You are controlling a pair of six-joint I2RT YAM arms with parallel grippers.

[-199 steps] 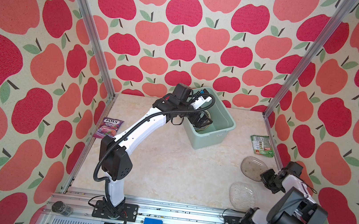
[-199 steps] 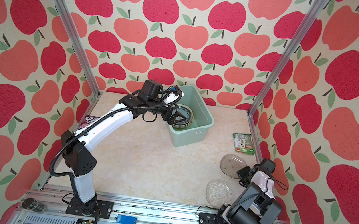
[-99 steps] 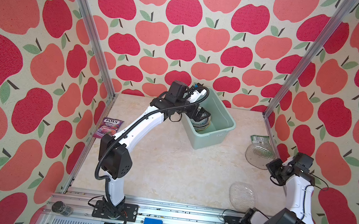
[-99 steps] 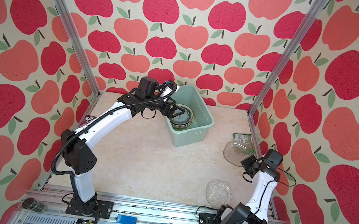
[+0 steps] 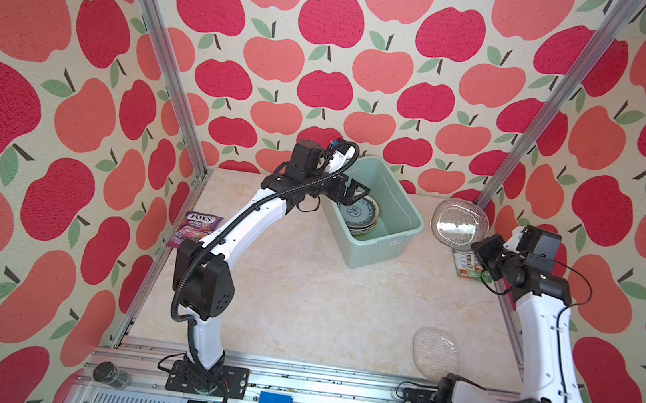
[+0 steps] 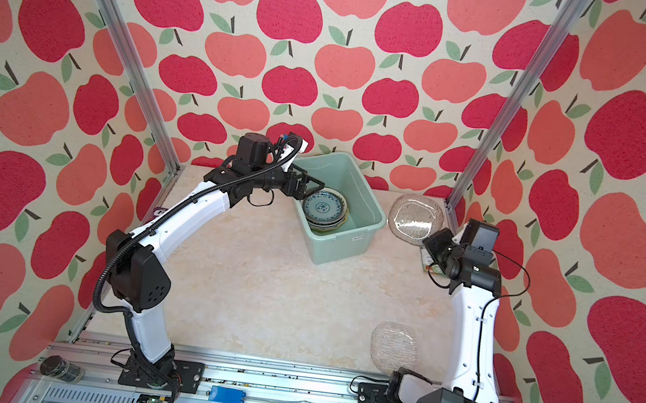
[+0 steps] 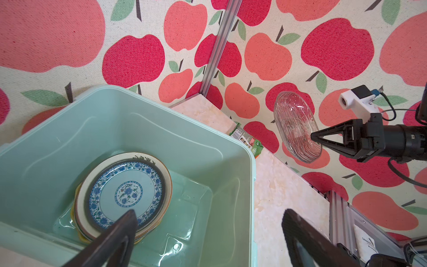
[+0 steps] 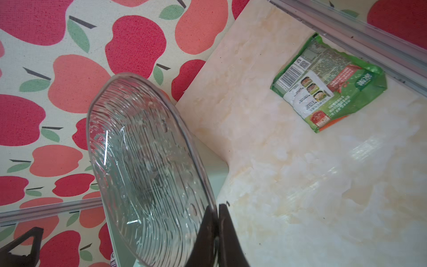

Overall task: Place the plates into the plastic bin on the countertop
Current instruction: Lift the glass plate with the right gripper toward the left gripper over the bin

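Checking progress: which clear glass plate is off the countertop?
The far glass plate, gripped by the right end effector; the near glass plate lies flat.

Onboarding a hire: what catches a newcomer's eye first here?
The clear glass plate pinched by its rim in the right end effector, tilted in the air right of the plastic bin. Next, the blue-patterned plate topping the stack inside that bin, under the open left end effector.

left tool (image 5: 356, 193) over bin (image 5: 373, 254), mid countertop (image 5: 301, 292) free

Bright, even light; glare on countertop (image 8: 360, 148).
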